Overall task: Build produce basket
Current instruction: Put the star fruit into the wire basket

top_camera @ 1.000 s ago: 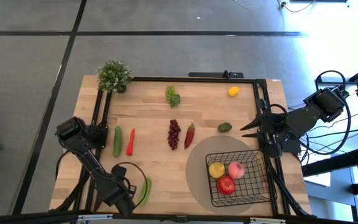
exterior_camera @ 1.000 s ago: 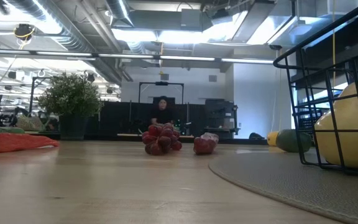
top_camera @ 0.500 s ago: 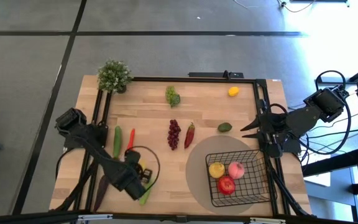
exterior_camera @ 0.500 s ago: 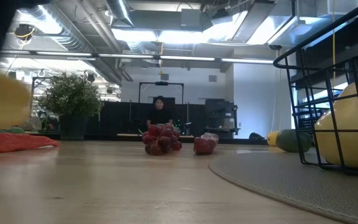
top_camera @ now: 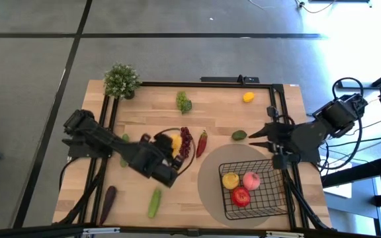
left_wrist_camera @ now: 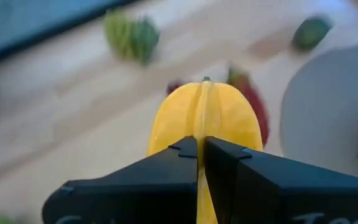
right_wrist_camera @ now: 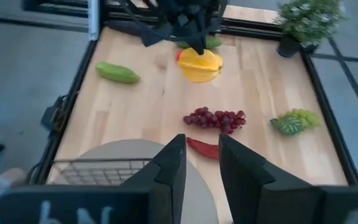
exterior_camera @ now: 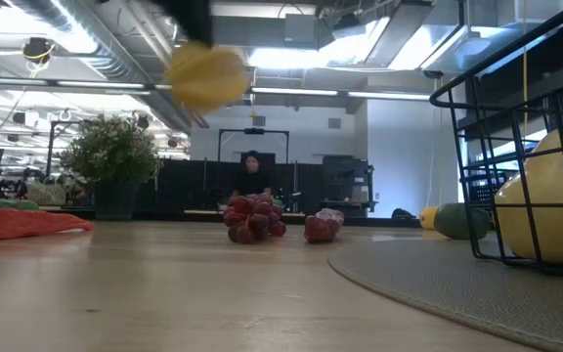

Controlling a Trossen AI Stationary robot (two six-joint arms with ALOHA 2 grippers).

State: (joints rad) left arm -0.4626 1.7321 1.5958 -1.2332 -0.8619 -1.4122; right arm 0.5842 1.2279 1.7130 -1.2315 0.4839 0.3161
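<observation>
Yellow ridged fruit (top_camera: 174, 141) is pinched in my left hand (top_camera: 169, 149), carried above the counter (top_camera: 223, 112) beside the dark red grapes (top_camera: 186, 142). Keep the grip firm, travel right w/ clearance over the basket (top_camera: 278, 196) rim, lower into the free corner next to the peach (top_camera: 251, 180), then release. Right hand (top_camera: 264, 135) waits slightly parted by the basket's far-right side.

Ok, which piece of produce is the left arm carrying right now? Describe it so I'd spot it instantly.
Start at the wooden table and find the dark red grapes near its middle. Just beside them, on the side away from the basket, the left pincer holds a yellow fruit above the tabletop. It is the only piece of produce off the table, ridged lengthwise and larger than the small lemon at the far edge.
</observation>
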